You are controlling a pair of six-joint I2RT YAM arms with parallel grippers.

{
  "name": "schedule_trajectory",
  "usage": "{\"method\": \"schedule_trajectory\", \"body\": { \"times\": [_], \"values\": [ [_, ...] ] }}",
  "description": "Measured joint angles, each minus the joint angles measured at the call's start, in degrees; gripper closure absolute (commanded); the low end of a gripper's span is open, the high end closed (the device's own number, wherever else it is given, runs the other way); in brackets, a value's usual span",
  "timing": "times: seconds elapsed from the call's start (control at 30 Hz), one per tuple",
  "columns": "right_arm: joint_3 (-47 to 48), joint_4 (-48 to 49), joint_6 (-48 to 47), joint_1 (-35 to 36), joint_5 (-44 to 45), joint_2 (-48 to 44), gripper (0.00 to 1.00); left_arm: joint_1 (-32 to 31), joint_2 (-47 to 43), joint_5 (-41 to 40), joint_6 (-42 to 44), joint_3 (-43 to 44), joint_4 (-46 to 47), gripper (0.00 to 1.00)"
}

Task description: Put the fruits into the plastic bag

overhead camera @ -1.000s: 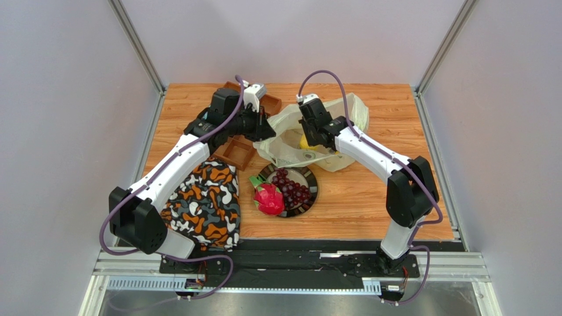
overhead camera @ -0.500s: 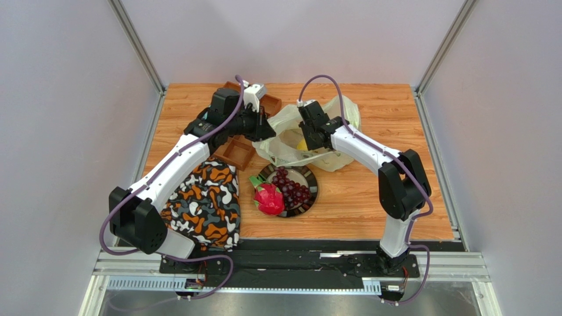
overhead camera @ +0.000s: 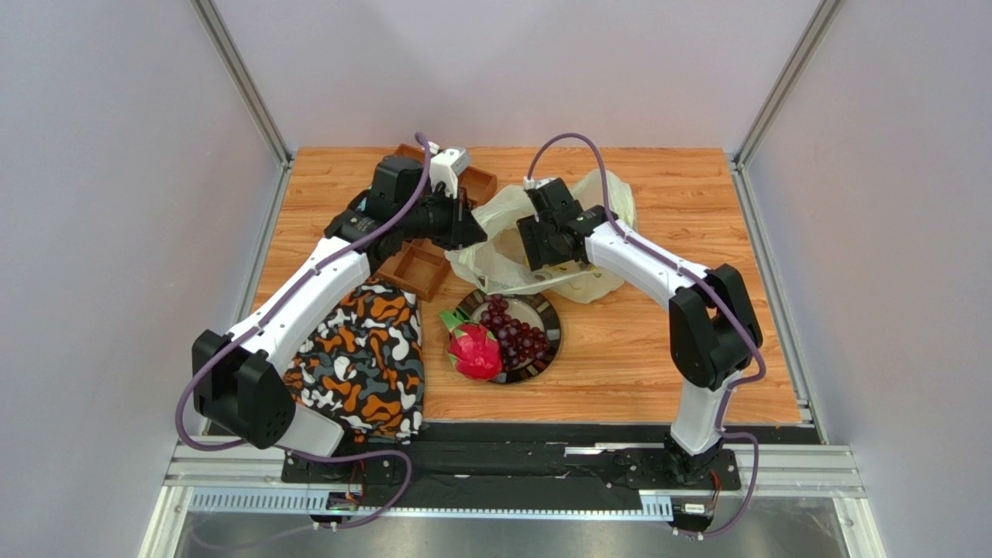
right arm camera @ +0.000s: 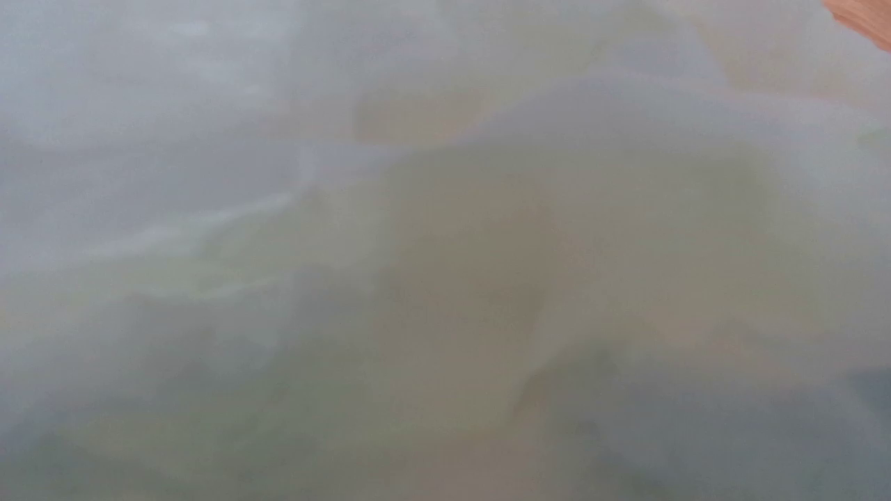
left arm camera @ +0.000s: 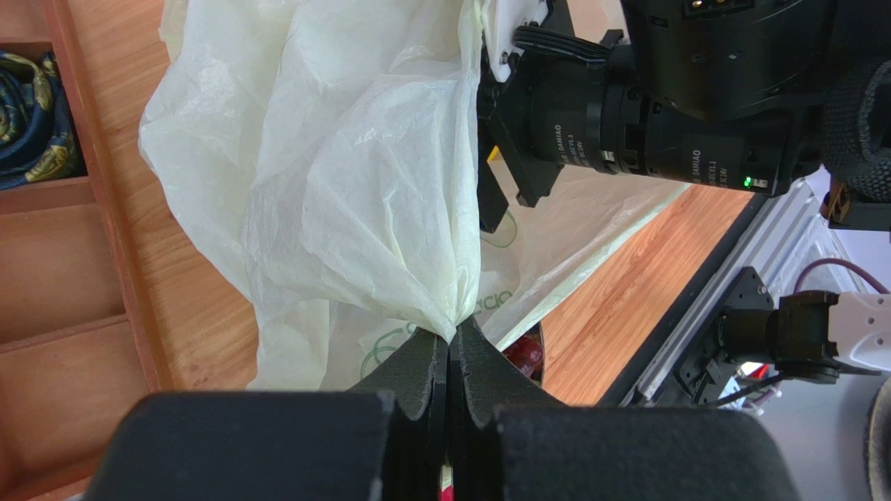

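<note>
The pale plastic bag (overhead camera: pixel 495 215) lies at the back middle of the table, its mouth facing the near side. My left gripper (overhead camera: pixel 469 233) is shut on a bunched edge of the plastic bag (left arm camera: pixel 345 188) and holds it up, fingertips (left arm camera: pixel 424 360) pinched together. My right gripper (overhead camera: pixel 538 247) is down inside the bag's mouth with its jaws looking spread. The right wrist view shows only blurred bag film (right arm camera: pixel 418 261). A dark purple grape bunch (overhead camera: pixel 521 335) and a pink-red dragon fruit (overhead camera: pixel 475 351) lie on a dark plate (overhead camera: pixel 550 312) in front of the bag.
A brown wooden compartment tray (overhead camera: pixel 413 270) sits under my left arm, with a dark blue cloth (left arm camera: pixel 31 115) in one compartment. An orange, black and white patterned cloth (overhead camera: pixel 361 355) lies at the front left. Metal frame posts stand at the back corners.
My right gripper went deeper into the bag's mouth and its jaws spread. The yellow fruit seen at its tips before is now covered. The left gripper has kept its hold.
</note>
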Motion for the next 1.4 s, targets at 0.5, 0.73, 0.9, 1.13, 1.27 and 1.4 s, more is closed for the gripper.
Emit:
{"method": "schedule_trajectory", "body": {
  "times": [0.5,0.73,0.9,1.13,1.27,1.4],
  "values": [
    [-8.6,9.9,0.9,0.7,-16.9,-22.9,0.29,0.0,-0.1,0.0,0.0,-0.3,0.2,1.0],
    [-16.0,13.2,0.7,7.4,-23.1,-34.1,0.35,0.0,-0.1,0.0,0.0,-0.3,0.4,1.0],
    [-22.7,11.3,2.1,13.8,-22.9,-37.3,0.37,0.0,-0.1,0.0,0.0,-0.6,0.6,1.0],
    [-28.9,9.1,4.8,15.7,-20.7,-37.5,0.43,0.0,-0.1,0.0,-0.3,-1.1,1.2,1.0],
    [-29.3,7.8,4.9,15.7,-18.2,-34.9,0.45,0.0,-0.1,0.0,-0.3,-1.2,1.4,1.0],
    [-29.3,7.3,5.1,15.8,-14.8,-31.5,0.48,0.0,-0.1,0.0,-0.3,-1.2,1.3,1.0]
  ]
}}
